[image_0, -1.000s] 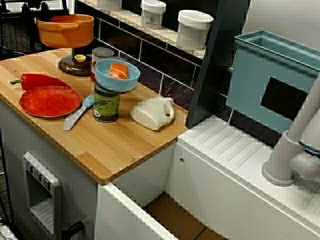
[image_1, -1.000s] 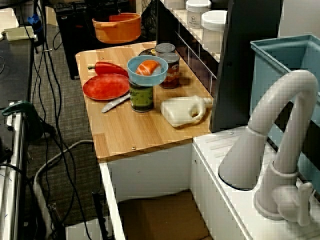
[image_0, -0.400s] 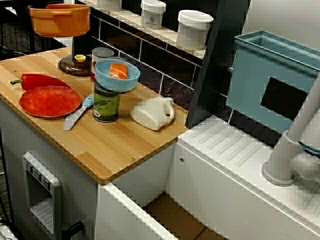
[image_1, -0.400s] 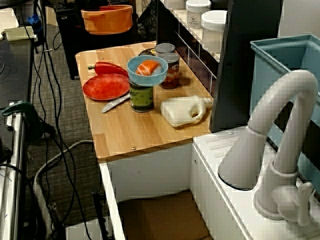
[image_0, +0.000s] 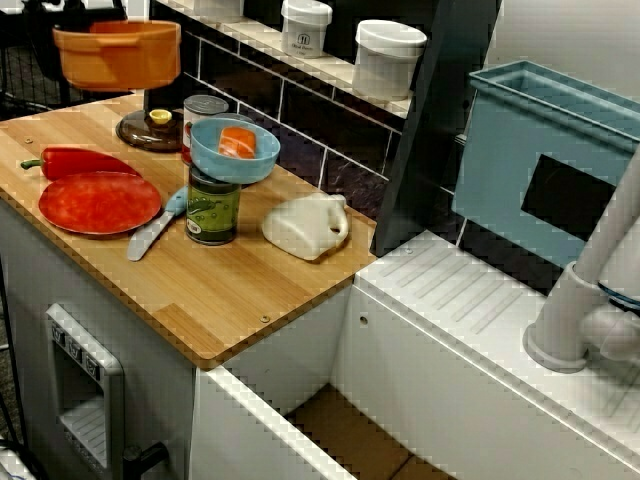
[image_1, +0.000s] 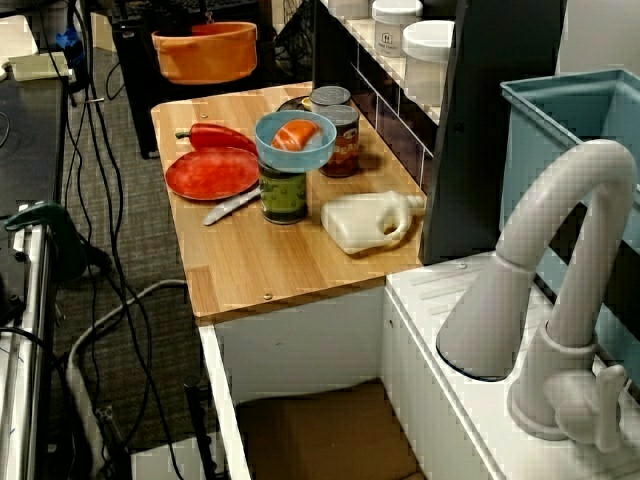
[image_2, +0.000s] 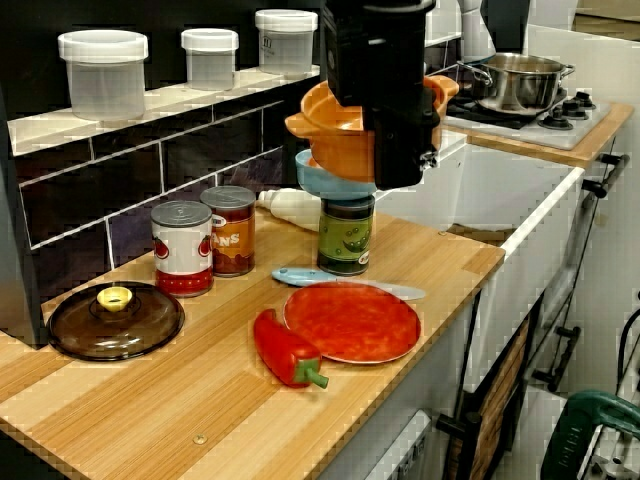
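Jaws of the black gripper (image_2: 405, 165) are clenched on the rim of an orange pot (image_0: 117, 55), which hangs in the air clear of the wooden counter (image_0: 230, 290). Off to one side of the gripper a blue bowl (image_2: 325, 180) sits on a green can (image_2: 346, 235). Lower down lie a red plate (image_2: 350, 322) and a red pepper (image_2: 283, 350), with a brown glass lid (image_2: 115, 318) well off to one side.

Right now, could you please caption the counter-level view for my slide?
Black gripper, jaws clamped on an orange pot, holds it aloft; cans, red plate and pepper sit on the wooden counter.
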